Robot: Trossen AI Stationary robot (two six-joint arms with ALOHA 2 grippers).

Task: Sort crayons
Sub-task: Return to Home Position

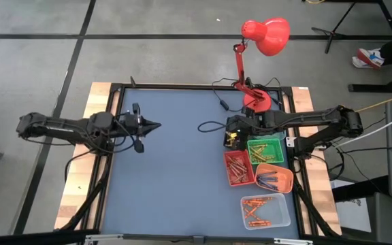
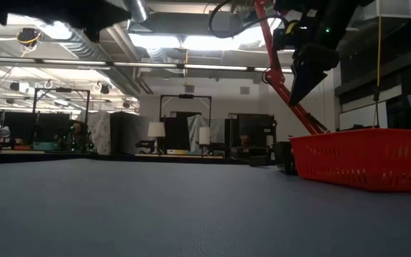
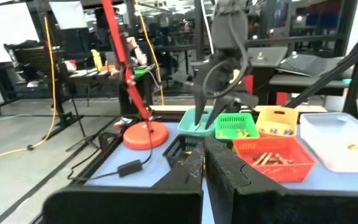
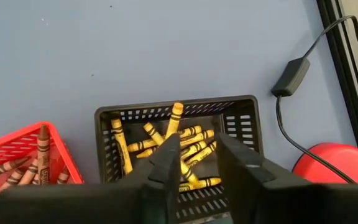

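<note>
My right gripper [image 1: 231, 131] hangs open over a dark tray [image 4: 247, 124] of yellow crayons [image 4: 191, 152] at the table's right side, fingers pointing down into it. One yellow crayon [image 4: 175, 121] sticks up beside one fingertip, its far end over the tray's far wall. Next to the dark tray stand a green tray [image 1: 266, 150], a red tray [image 1: 239, 168] of brownish crayons, an orange tray [image 1: 274, 178] of blue ones and a clear tray [image 1: 265, 211] of orange ones. My left gripper [image 1: 154, 126] is shut and empty above the table's left half. My right gripper's fingers stand apart, and the raised yellow crayon [image 4: 174, 127] lies along the inner side of one fingertip [image 4: 166, 152]. I cannot tell whether that finger touches it.
A red desk lamp [image 1: 265, 34] stands with its base [image 1: 257, 102] at the far right, just behind the trays. Its cable and adapter [image 4: 289, 78] lie on the mat beside the dark tray. The mat's middle and left [image 1: 175, 177] hold nothing.
</note>
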